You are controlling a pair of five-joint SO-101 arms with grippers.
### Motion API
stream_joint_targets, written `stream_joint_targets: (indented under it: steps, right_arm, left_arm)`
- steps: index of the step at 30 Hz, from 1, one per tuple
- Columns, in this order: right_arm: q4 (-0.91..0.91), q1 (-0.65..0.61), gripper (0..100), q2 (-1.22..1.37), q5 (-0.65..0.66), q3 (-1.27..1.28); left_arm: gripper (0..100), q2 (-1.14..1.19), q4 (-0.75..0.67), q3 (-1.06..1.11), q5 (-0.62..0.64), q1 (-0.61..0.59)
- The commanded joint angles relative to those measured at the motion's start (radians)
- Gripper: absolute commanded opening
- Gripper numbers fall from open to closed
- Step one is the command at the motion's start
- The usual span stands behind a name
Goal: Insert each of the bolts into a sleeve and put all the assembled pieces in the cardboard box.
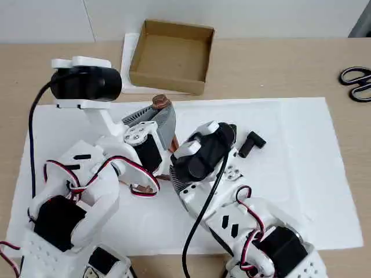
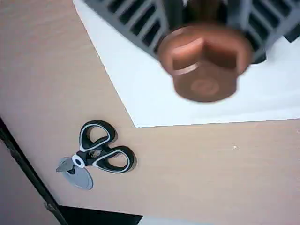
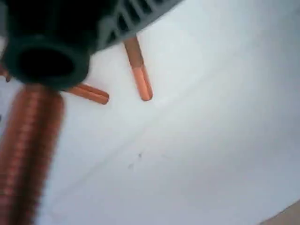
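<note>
Bolt (image 2: 204,61) head-on, clamped in closed left gripper (image 1: 157,119) | right gripper (image 3: 61,28) closed on sleeve (image 3: 44,61) | step, judged: insertion; next needs axes aligned | right wrist view: thread beside sleeve mouth; high view: cardboard box (image 1: 171,55) beyond both grippers.

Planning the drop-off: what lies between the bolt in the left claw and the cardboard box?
Nothing in the way: the high view shows only bare table and paper edge between the bolt and cardboard box.
</note>
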Motion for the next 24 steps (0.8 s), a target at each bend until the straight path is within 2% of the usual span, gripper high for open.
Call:
stream_joint_targets:
  steps: [1, 18, 24]
  right_arm:
    - [-0.012, 0.007, 0.2, -0.007, -0.009, -0.054]
    - [-0.012, 0.010, 0.2, -0.005, -0.008, -0.084]
    - [-0.012, 0.013, 0.2, -0.004, -0.006, -0.084]
  left_arm:
    - [0, -0.020, -0.028, 0.005, -0.002, 0.000]
    - [0, -0.023, -0.023, 0.050, 0.000, 0.000]
    - [0, -0.023, 0.069, 0.048, 0.000, 0.008]
